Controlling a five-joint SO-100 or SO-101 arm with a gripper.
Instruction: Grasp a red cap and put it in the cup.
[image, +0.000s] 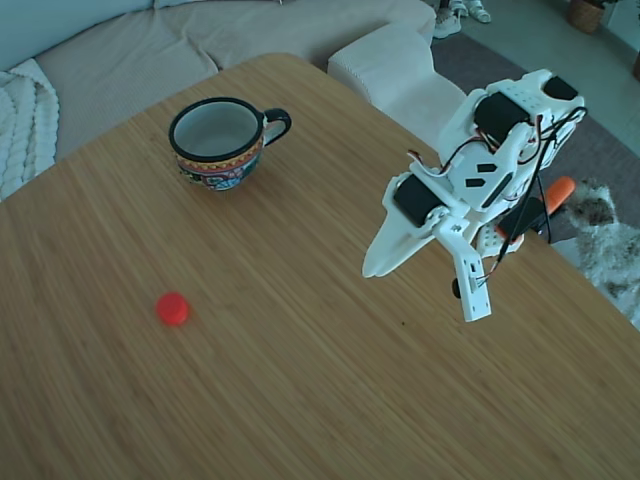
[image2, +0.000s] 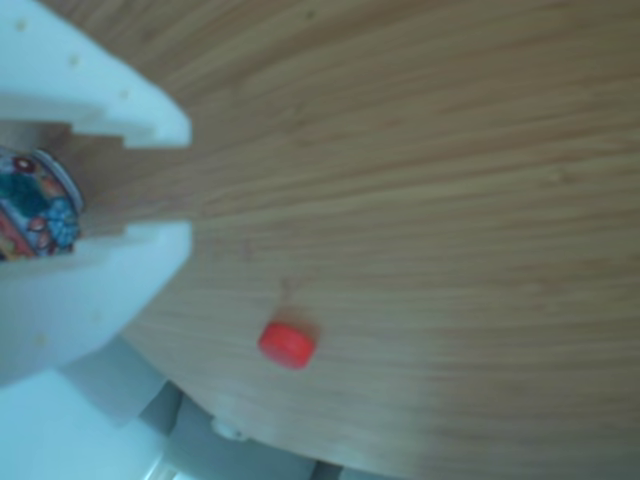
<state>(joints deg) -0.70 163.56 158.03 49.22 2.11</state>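
In the fixed view the red cap (image: 172, 308) lies alone on the wooden table (image: 300, 400), left of centre and toward the front. The cup (image: 222, 140) stands upright further back, empty, its black handle pointing right. My white gripper (image: 425, 290) hangs above the table's right side, far from both, jaws only slightly open with nothing between them. The other view shows the red cap (image2: 288, 343) near the table edge, two white fingers (image2: 100, 290) at the left, and a strip of the cup's patterned band (image2: 30, 205) behind them.
A beige sofa (image: 250, 40) runs behind the table, with a knitted blanket (image: 20, 120) at the far left. An orange clamp handle (image: 560, 188) sits at the arm's base by the table's right edge. Something pale and furry (image: 610, 245) lies on the floor beyond.
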